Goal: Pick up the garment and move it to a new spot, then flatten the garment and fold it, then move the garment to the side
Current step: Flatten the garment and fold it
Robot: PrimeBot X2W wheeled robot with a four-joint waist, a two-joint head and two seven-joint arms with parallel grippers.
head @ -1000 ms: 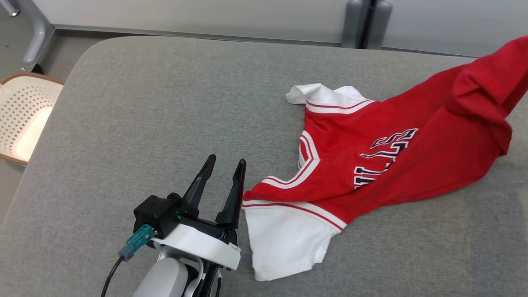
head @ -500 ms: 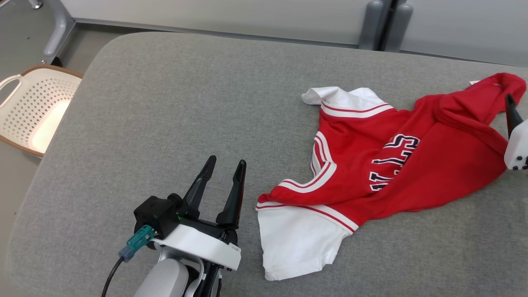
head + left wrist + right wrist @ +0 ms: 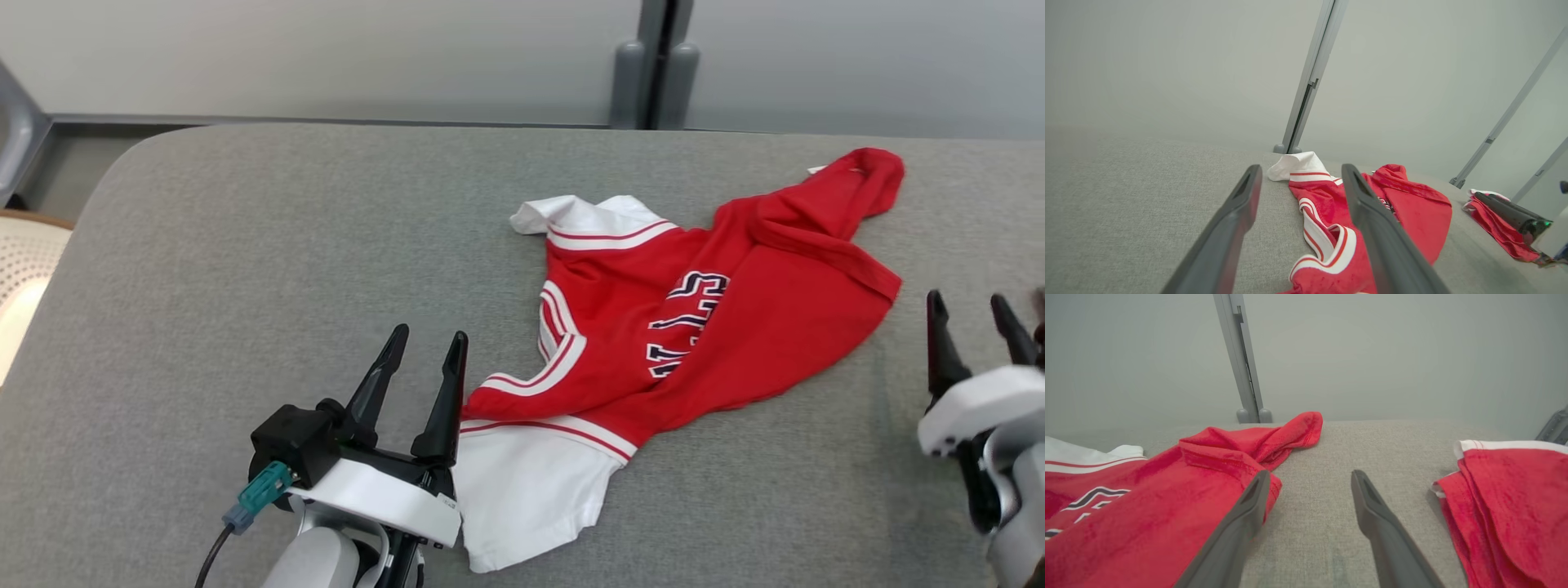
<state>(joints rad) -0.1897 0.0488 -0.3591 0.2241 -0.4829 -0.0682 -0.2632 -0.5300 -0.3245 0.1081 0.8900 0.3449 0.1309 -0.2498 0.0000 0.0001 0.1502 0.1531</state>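
On the grey fabric-covered table (image 3: 245,245), a red short-sleeved jersey with white sleeves and dark lettering (image 3: 718,327) is laid out crumpled near the middle. One white sleeve is turned towards the near edge, and the far right end of the jersey is bunched into a thick fold. The left gripper (image 3: 430,335) is held at the near left of the jersey. Its two dark fingers are spread wide and nothing is gripped between them. Its right finger is seen just beside the striped sleeve seam, though contact cannot be judged. The right gripper (image 3: 965,299) is held at the near right, apart from the jersey's hem. It is likewise spread wide, with only bare table seen between its fingers. Further right, a second red garment with white trim, folded into a stack (image 3: 1506,498), is seen on the table. Beyond the table's left edge, a cream perforated plastic basket (image 3: 20,269) is partly visible.
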